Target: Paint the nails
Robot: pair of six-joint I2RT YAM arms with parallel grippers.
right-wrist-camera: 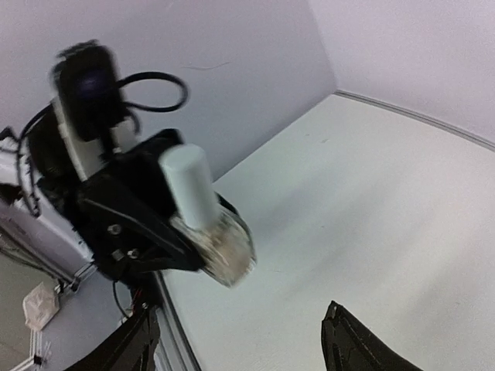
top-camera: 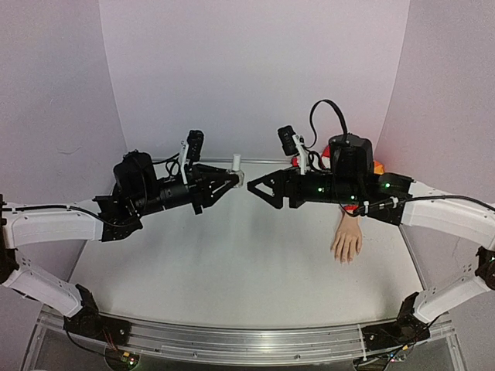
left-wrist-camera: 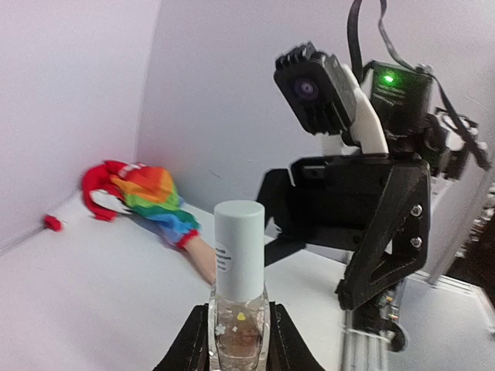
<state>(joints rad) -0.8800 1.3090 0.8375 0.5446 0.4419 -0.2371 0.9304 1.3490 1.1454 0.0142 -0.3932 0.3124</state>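
My left gripper [top-camera: 234,178] is shut on a small clear bottle [left-wrist-camera: 239,328] with a white cap [left-wrist-camera: 240,249], held upright above the table's far middle. My right gripper [top-camera: 252,188] faces it from the right, open and empty, its fingertips [right-wrist-camera: 352,344] just short of the bottle [right-wrist-camera: 218,239]. The pale fake hand [top-camera: 346,243] lies flat at the right, partly under the right arm, fingers pointing to the near edge. Its nails [top-camera: 344,260] are too small to make out. Its rainbow sleeve [left-wrist-camera: 151,198] with the red cuff lies by the back wall.
Pale walls close in the white table [top-camera: 232,255] at the back and both sides. An aluminium rail [top-camera: 232,345] runs along the near edge. A tiny red bit [left-wrist-camera: 52,222] lies at the wall's foot beside the sleeve.
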